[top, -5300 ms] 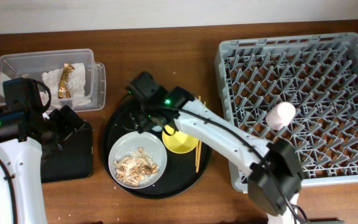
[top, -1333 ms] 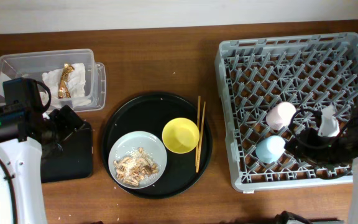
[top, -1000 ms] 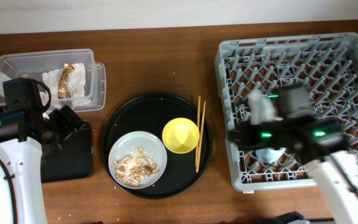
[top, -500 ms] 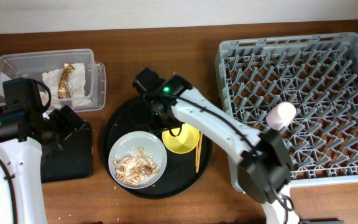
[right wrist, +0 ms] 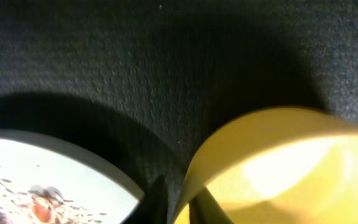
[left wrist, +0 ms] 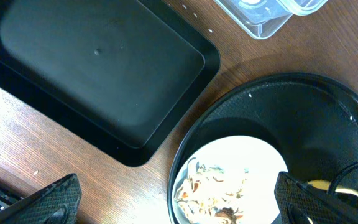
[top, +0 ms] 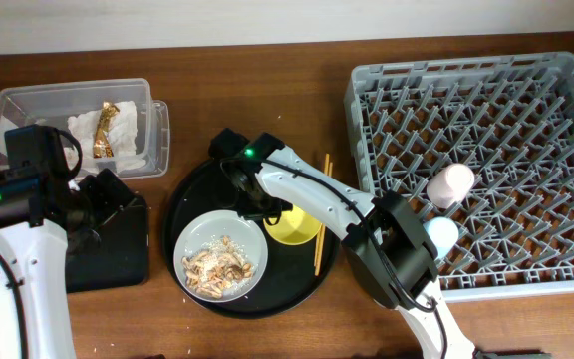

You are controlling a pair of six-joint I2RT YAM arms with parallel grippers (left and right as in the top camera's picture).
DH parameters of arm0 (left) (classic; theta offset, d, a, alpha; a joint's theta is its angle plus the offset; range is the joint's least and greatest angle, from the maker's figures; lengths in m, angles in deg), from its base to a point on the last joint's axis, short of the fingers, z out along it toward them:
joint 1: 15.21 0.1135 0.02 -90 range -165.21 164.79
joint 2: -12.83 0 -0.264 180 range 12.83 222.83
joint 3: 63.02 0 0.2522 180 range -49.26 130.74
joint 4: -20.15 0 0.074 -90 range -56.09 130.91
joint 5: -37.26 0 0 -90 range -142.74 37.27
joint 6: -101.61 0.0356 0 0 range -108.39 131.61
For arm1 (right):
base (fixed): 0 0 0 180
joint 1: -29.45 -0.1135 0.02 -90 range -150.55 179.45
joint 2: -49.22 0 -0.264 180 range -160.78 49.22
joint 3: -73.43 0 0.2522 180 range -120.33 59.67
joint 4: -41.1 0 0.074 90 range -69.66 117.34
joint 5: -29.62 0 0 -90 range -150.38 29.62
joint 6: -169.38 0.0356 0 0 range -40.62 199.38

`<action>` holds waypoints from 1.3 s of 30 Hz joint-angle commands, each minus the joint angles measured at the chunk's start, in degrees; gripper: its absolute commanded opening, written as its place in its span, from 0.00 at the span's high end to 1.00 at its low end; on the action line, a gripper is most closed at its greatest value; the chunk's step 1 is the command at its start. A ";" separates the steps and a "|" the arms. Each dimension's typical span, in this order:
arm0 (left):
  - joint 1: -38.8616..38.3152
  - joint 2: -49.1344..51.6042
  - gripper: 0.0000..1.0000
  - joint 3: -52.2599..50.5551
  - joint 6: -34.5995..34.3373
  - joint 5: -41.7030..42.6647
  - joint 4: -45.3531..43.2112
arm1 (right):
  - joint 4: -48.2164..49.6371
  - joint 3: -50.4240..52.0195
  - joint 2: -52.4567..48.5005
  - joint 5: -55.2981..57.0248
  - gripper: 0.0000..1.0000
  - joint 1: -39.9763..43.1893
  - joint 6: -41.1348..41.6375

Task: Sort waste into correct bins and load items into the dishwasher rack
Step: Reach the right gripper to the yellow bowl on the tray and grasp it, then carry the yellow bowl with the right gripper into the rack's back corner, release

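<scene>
My right gripper [top: 267, 207] [right wrist: 180, 202] is shut on the left rim of the yellow bowl [top: 297, 227] [right wrist: 278, 168], one finger inside and one outside. The bowl sits on the round black tray [top: 197, 189] beside the light-grey plate [top: 220, 254] [left wrist: 229, 180], which holds food scraps [top: 217, 264]. Wooden chopsticks [top: 318, 249] lie at the round tray's right side, partly under my arm. A pink cup [top: 450, 184] and a blue cup [top: 439, 234] stand in the grey dishwasher rack [top: 486, 90]. My left gripper [top: 103, 199] [left wrist: 179, 205] hangs open over the flat black tray [top: 118, 254] [left wrist: 92, 68].
The clear plastic box [top: 28, 105] at the back left holds white tissue [top: 83, 125] and a gold-brown wrapper [top: 107, 128]. The rack fills the right side of the wooden table.
My right gripper has shifted a little onto the yellow bowl's rim and shut on it. The blue cup now shows in the rack. The left arm has not moved.
</scene>
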 commanded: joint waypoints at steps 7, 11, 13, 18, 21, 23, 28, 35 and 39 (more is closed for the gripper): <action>0.24 0.15 0.01 -0.07 -0.72 -0.39 -0.07 | -11.19 -16.70 1.22 -11.52 0.96 -0.46 -4.04; 0.24 0.15 0.01 -0.04 -0.72 -0.39 -0.07 | -20.44 -30.45 3.87 -15.41 0.96 1.20 -10.80; 0.24 0.15 0.01 -0.07 -0.72 -0.39 -0.07 | -27.98 -38.56 5.73 -15.34 0.96 4.07 -13.86; 0.24 0.15 0.01 -0.07 -0.72 -0.39 -0.07 | -30.99 -42.42 13.88 -19.45 0.96 15.74 -23.56; 0.24 0.15 0.01 -0.04 -0.72 -0.39 -0.07 | -30.99 -38.82 20.65 -25.92 0.96 26.21 -27.21; 0.24 0.15 0.01 -0.07 -0.72 -0.39 -0.07 | -30.99 -33.09 25.94 -25.42 0.96 32.28 -30.12; 0.24 0.15 0.01 -0.04 -0.72 -0.39 -0.07 | -30.97 -18.93 33.07 -35.52 0.96 45.92 -45.20; 0.24 0.15 0.01 -0.04 -0.72 -0.39 -0.07 | -29.11 -5.79 27.26 -63.14 0.96 68.30 -66.16; 0.24 0.15 0.01 -0.04 -0.72 -0.39 -0.07 | -27.63 -4.57 17.88 -68.06 0.96 74.51 -66.23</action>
